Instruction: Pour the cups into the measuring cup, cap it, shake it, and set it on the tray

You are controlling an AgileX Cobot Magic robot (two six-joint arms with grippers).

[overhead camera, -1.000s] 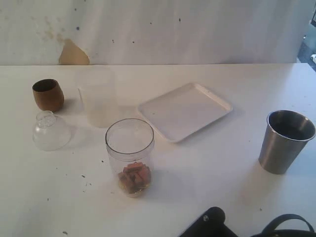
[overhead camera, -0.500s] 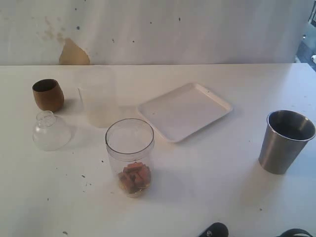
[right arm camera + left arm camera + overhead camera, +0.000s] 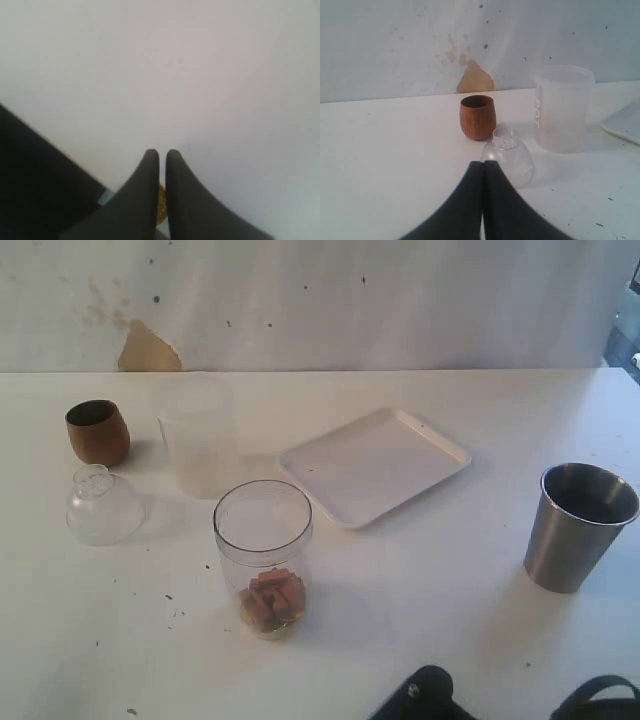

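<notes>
The clear measuring cup (image 3: 263,540) stands upright near the table's middle front, with orange-brown pieces at its bottom. The brown wooden cup (image 3: 97,432) stands at the far left and shows again as the wooden cup (image 3: 478,116) in the left wrist view. The steel tumbler (image 3: 580,526) stands upright at the right. The white tray (image 3: 375,465) lies behind the measuring cup. My left gripper (image 3: 483,164) is shut and empty, well short of the clear dome lid (image 3: 509,159). My right gripper (image 3: 159,152) is shut with only a slit between its fingers, holding nothing, and faces a blank pale surface.
A frosted whitish cup (image 3: 200,445) stands between the wooden cup and the tray. The dome lid (image 3: 103,506) sits in front of the wooden cup. Dark arm parts (image 3: 425,695) poke up at the bottom edge of the exterior view. A stained wall (image 3: 148,348) backs the table.
The dark arm part at the bottom edge of the exterior view dropped almost out of sight, then rose again. The cups, tray and lid have not moved.
</notes>
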